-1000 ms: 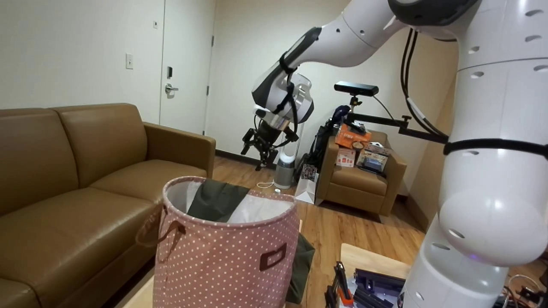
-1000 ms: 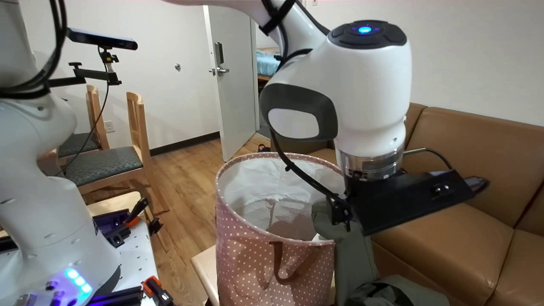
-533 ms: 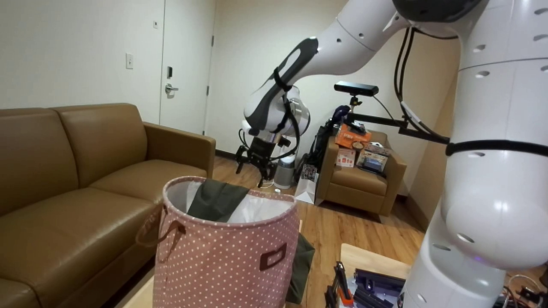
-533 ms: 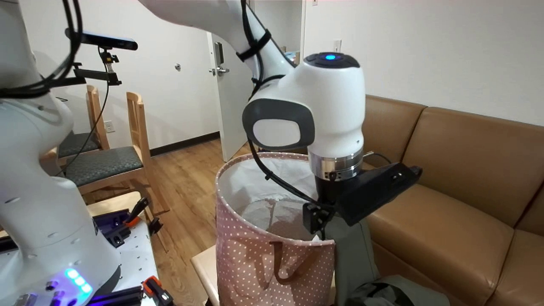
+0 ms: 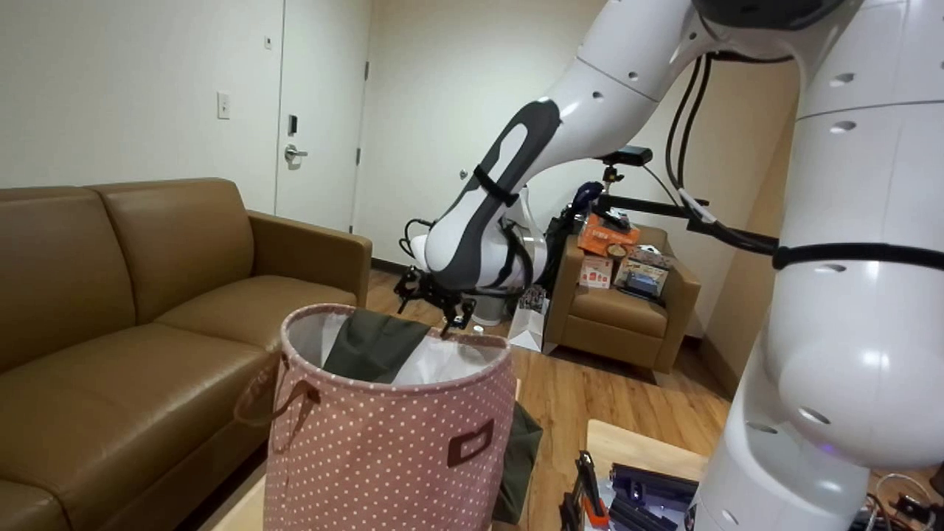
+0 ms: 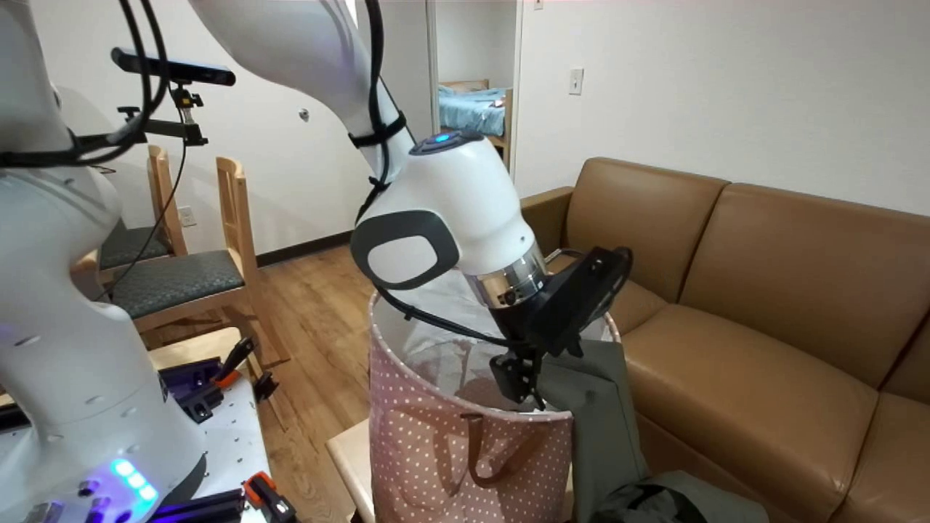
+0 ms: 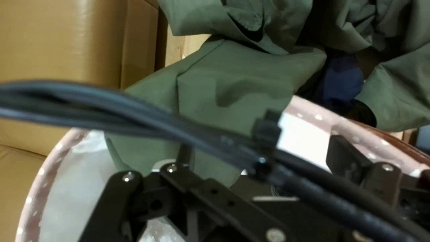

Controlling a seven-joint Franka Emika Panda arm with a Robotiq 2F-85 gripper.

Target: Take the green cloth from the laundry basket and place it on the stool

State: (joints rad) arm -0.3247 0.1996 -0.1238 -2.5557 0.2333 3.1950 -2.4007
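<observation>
The green cloth [image 5: 376, 346] drapes over the laundry basket's rim, one end inside and a crumpled heap outside, as the wrist view shows of the cloth [image 7: 235, 80]. Pink with white dots, the laundry basket [image 5: 391, 442] stands upright with its white lining showing. My gripper [image 5: 424, 317] hangs tilted at the rim near the cloth, jaws wide apart and gripping nothing. In the wrist view one finger [image 7: 185, 156] is over the cloth, another finger [image 7: 346, 156] over the dotted rim; cables partly hide the gap. Which surface is the stool I cannot tell; pale wood [image 6: 349, 457] shows under the basket.
A brown sofa [image 6: 785, 378] stands beside the basket and cloth. A white table [image 6: 232, 436] with clamps and tools carries the arm's base. Farther off are wooden chairs [image 6: 182, 283] and an armchair [image 5: 619, 310] loaded with boxes.
My gripper has come down to the basket's rim and swung in from beyond it, its wrist tilting over. The jaws stay wide apart. Cloth and basket look unmoved.
</observation>
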